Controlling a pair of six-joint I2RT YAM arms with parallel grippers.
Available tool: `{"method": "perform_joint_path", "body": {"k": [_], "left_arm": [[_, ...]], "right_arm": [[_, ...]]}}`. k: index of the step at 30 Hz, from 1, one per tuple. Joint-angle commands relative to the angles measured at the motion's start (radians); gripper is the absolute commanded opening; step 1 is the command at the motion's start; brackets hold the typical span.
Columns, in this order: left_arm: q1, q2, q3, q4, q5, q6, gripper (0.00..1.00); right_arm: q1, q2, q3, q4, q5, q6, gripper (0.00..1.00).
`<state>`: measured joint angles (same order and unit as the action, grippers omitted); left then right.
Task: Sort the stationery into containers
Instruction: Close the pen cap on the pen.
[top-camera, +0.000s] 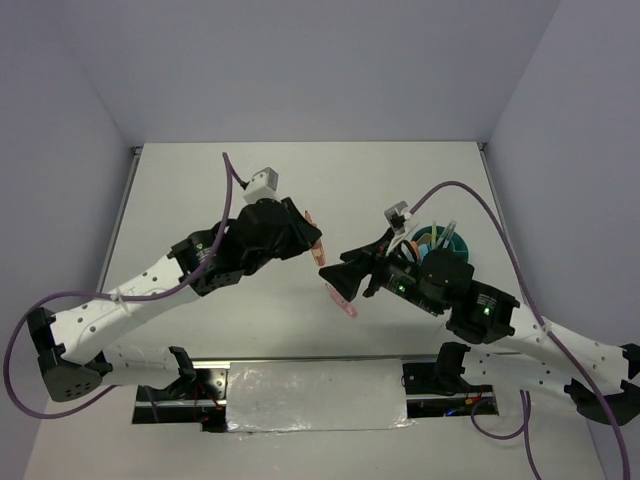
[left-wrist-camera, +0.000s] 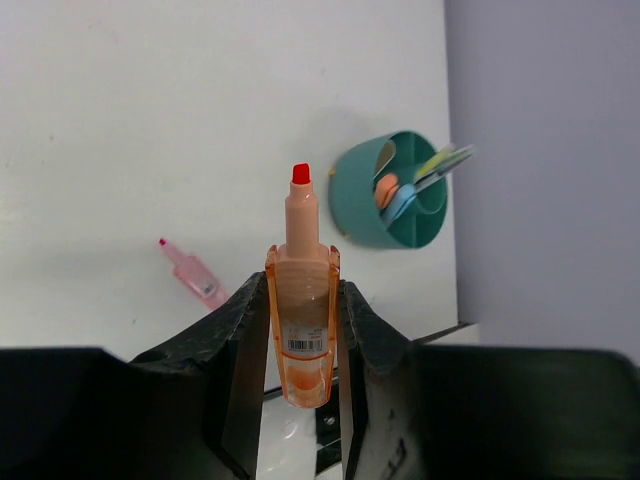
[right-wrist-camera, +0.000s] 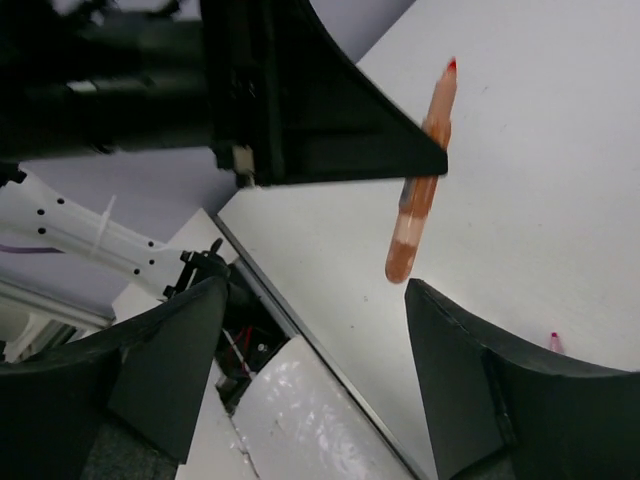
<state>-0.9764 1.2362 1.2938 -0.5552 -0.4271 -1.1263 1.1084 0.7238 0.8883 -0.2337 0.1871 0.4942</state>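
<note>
Left claw (left-wrist-camera: 302, 295): gripping orange highlighter (left-wrist-camera: 301, 230)
Right claw (right-wrist-camera: 316, 290): jaws wide apart
Pink highlighter (left-wrist-camera: 194, 274): on table (left-wrist-camera: 150, 120), left of teal cup (left-wrist-camera: 360, 215)

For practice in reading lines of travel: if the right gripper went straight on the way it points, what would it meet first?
Most likely the orange highlighter held in the left gripper, which lies ahead of the open right gripper; depth is unclear.
</note>
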Motion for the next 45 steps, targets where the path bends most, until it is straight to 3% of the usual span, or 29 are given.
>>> {"method": "perform_joint_path", "body": {"k": [1, 4, 13, 29, 30, 32, 35, 36, 38, 39, 40, 43, 45], "left_arm": [[0.002, 0.014, 0.070, -0.075, -0.055, 0.007, 0.00], [0.002, 0.000, 0.100, -0.129, -0.047, -0.056, 0.00], [0.002, -0.044, 0.105, -0.123, -0.002, -0.087, 0.00], [0.002, -0.072, 0.052, -0.026, 0.097, -0.093, 0.00], [0.001, -0.075, 0.047, -0.019, 0.103, -0.095, 0.00], [0.001, -0.086, 0.039, -0.022, 0.099, -0.099, 0.00], [0.001, -0.104, 0.041, -0.014, 0.080, -0.076, 0.01], [0.001, -0.110, 0.039, 0.013, 0.080, -0.055, 0.06], [0.001, -0.147, 0.019, 0.070, 0.067, 0.052, 0.38], [0.002, -0.187, -0.013, 0.140, 0.056, 0.124, 0.70], [0.005, -0.187, -0.013, 0.178, 0.057, 0.125, 0.81], [0.018, -0.274, -0.111, 0.364, 0.147, 0.345, 0.99], [0.025, -0.329, -0.140, 0.428, 0.203, 0.394, 0.99]], "right_arm": [[0.007, 0.009, -0.041, 0.138, -0.037, 0.072, 0.78], [0.008, 0.012, -0.089, 0.207, -0.005, 0.087, 0.73], [0.011, 0.114, -0.046, 0.180, 0.130, 0.041, 0.61], [0.008, 0.209, -0.049, 0.303, 0.092, 0.050, 0.32], [0.005, 0.213, -0.048, 0.301, 0.094, 0.053, 0.27], [0.005, 0.223, -0.043, 0.303, 0.081, 0.050, 0.03], [0.004, 0.221, -0.051, 0.312, 0.058, 0.058, 0.00], [0.002, 0.204, -0.055, 0.313, 0.049, 0.057, 0.00], [-0.018, 0.165, -0.071, 0.320, -0.010, 0.052, 0.00], [-0.037, 0.148, -0.078, 0.310, -0.041, 0.067, 0.00], [-0.062, 0.129, -0.086, 0.310, -0.091, 0.078, 0.00], [-0.215, 0.057, -0.130, 0.368, -0.370, 0.161, 0.00], [-0.330, 0.036, -0.140, 0.399, -0.509, 0.239, 0.00]]}}
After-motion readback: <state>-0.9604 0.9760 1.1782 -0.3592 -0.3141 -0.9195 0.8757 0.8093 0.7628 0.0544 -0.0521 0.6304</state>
